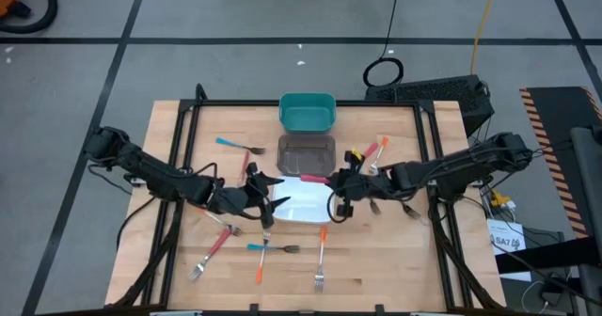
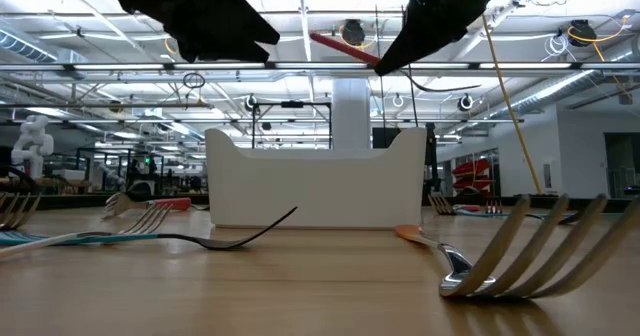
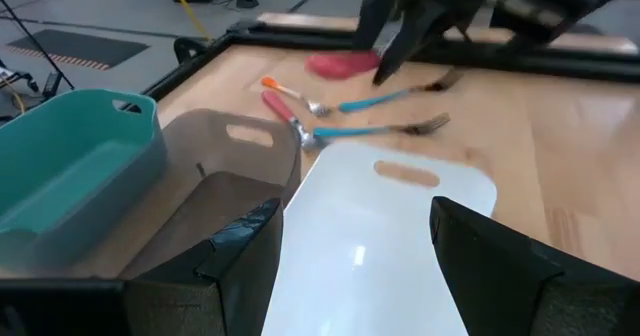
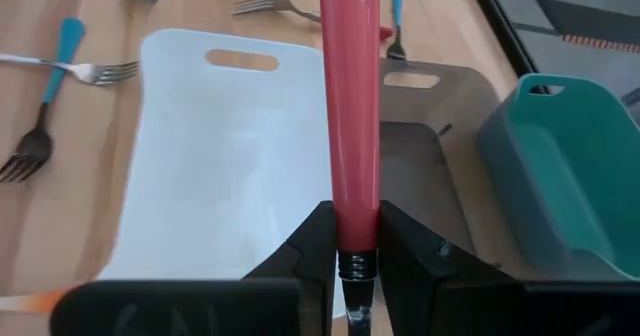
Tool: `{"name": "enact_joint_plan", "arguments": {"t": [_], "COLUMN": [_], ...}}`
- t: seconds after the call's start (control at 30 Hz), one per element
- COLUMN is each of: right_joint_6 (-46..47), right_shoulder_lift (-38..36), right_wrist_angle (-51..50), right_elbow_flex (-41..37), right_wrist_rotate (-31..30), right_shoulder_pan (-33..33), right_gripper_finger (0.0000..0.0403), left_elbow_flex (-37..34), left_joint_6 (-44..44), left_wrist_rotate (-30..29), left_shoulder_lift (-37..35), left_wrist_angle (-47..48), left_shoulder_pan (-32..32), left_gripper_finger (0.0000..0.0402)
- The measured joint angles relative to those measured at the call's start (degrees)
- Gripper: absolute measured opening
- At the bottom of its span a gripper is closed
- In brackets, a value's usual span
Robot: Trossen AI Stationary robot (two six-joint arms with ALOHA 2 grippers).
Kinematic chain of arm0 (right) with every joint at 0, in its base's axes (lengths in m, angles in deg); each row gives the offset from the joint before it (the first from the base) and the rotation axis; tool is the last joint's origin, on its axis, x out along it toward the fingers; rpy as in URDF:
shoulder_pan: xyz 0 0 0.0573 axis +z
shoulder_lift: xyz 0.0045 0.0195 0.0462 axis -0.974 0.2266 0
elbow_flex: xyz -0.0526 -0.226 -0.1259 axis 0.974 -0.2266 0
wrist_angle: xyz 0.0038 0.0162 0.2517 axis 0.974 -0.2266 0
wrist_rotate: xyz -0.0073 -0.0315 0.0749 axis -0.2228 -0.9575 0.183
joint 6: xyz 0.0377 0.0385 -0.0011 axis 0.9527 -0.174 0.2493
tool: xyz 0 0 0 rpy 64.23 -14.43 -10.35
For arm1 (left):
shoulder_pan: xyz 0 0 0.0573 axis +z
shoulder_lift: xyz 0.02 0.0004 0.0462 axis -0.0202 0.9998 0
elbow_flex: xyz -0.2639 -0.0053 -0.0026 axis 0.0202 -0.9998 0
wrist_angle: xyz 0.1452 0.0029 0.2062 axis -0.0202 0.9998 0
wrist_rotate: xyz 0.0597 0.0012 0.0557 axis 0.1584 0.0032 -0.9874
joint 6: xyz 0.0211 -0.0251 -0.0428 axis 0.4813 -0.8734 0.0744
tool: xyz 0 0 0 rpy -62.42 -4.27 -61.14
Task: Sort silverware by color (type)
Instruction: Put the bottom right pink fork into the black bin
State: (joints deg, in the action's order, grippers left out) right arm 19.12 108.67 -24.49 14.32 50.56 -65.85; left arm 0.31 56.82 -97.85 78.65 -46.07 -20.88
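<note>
Red fork (image 4: 351, 106) is pinched at its neck between the right gripper's (image 4: 350, 238) fingers; left gripper's (image 3: 352, 244) fingers spread.

From above my desk, only one piece of writing shows: a small white label (image 1: 508, 242) on the floor gear to my right, beside the black-and-orange hazard stripes (image 1: 539, 118). Its dark characters seem to begin "SA7", though they are too small for me to be sure. Nothing readable stands on the bins, the forks, my arms or anywhere in the hall beyond.
</note>
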Motion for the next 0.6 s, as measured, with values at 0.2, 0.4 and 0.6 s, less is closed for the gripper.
{"name": "enact_joint_plan", "arguments": {"t": [0.2, 0.4, 0.6], "right_joint_6": [-0.48, -0.43, -3.71], "right_shoulder_lift": [0.00, 0.00, 0.00], "right_wrist_angle": [0.08, 0.98, 2.89], "right_elbow_flex": [0.00, 0.02, 0.03], "right_wrist_rotate": [1.07, 6.73, 9.15], "right_shoulder_pan": [-3.62, -6.85, -9.49], "right_gripper_finger": [0.0047, 0.0047, 0.0047], "left_elbow_flex": [0.02, 0.04, 0.08], "left_joint_6": [-0.68, -2.58, -2.09], "left_wrist_rotate": [-0.02, 3.75, 4.15], "left_shoulder_lift": [0.00, 0.94, 4.58], "left_wrist_angle": [-2.40, -1.18, -0.82], "left_shoulder_pan": [2.19, 1.50, 0.42], "left_gripper_finger": [0.0252, 0.0252, 0.0253]}}
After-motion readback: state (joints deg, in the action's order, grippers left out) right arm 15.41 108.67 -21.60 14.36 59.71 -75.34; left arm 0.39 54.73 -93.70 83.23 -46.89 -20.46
